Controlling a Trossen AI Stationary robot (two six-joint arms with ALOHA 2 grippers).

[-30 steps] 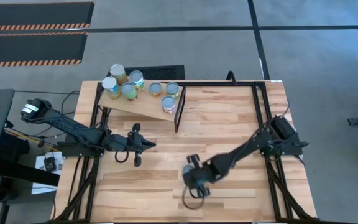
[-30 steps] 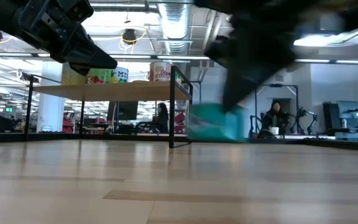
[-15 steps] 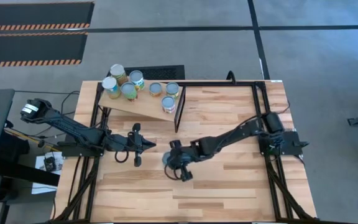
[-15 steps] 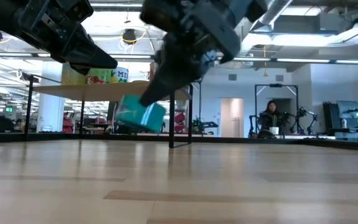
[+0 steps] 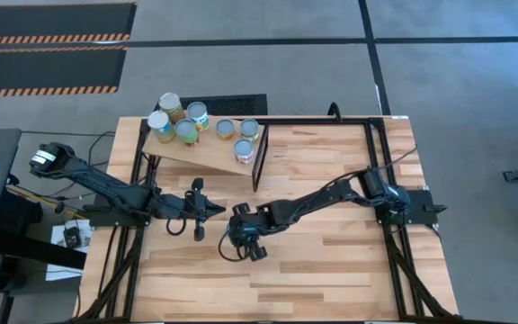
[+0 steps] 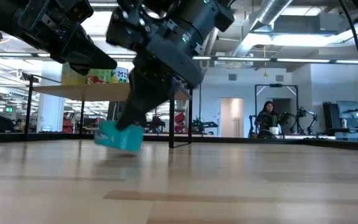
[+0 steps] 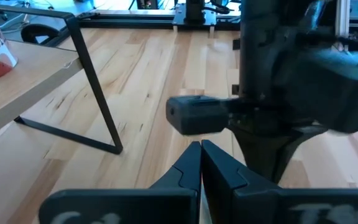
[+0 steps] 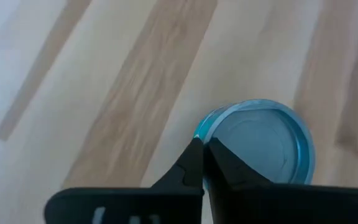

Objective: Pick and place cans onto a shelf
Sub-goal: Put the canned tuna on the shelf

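A teal can (image 6: 118, 135) with a blue-grey round top (image 8: 263, 143) hangs tilted under my right gripper (image 6: 135, 115), low over the tabletop near its middle (image 5: 241, 238). The gripper is shut on it. Several cans (image 5: 187, 130) stand on the slanted light wood shelf (image 5: 209, 151) at the far left; the shelf rests on thin black legs (image 6: 171, 106). My left gripper (image 7: 201, 152) is shut and empty. It hovers left of the right gripper (image 5: 209, 210), in front of the shelf. My right gripper holds the teal can by the rim of its top (image 8: 205, 129), at the fingers' free ends. The fingers come from above, slanting down. The can hangs tilted below them. Whether its lower edge (image 6: 126, 149) touches the table, I cannot tell.
The shelf's black frame leg (image 7: 98, 106) stands on the table just beyond my left gripper. The right arm (image 7: 278, 93) fills the space in front of the left gripper. Black rails (image 5: 371, 162) run along the table's sides. A person (image 6: 271, 118) sits in the room far behind.
My right gripper has carried the teal can toward the table's left edge and a little toward the far edge, nearer the shelf. The can now hangs tilted low over the tabletop. My left arm has kept still.
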